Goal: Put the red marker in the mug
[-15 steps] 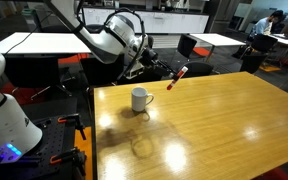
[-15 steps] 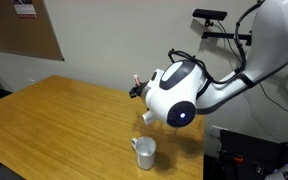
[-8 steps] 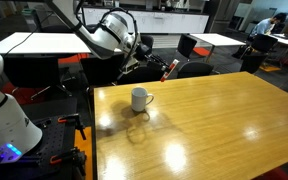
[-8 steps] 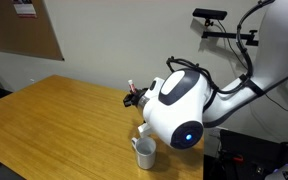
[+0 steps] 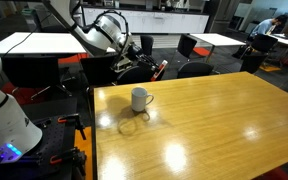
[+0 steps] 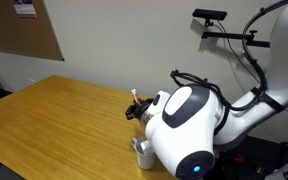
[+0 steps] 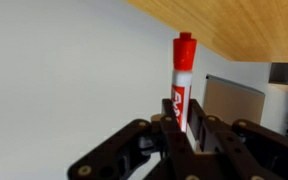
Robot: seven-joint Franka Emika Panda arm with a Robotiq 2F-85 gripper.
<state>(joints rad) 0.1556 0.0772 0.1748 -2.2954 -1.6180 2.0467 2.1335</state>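
Gripper (image 7: pixel 184 128) jaws pinching the red marker (image 7: pixel 183 82) around its lower body, red end sticking out past the fingertips. In an exterior view the marker is held tilted in the air beyond the table (image 5: pixel 194 135) far edge. Mug (image 5: pixel 140 98) stands upright on the table, apart from the marker.

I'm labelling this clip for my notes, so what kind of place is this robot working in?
Most likely an open office or lab: white tables and office chairs stand behind the wooden table, someone sits in the far corner, and a corkboard hangs nearby.
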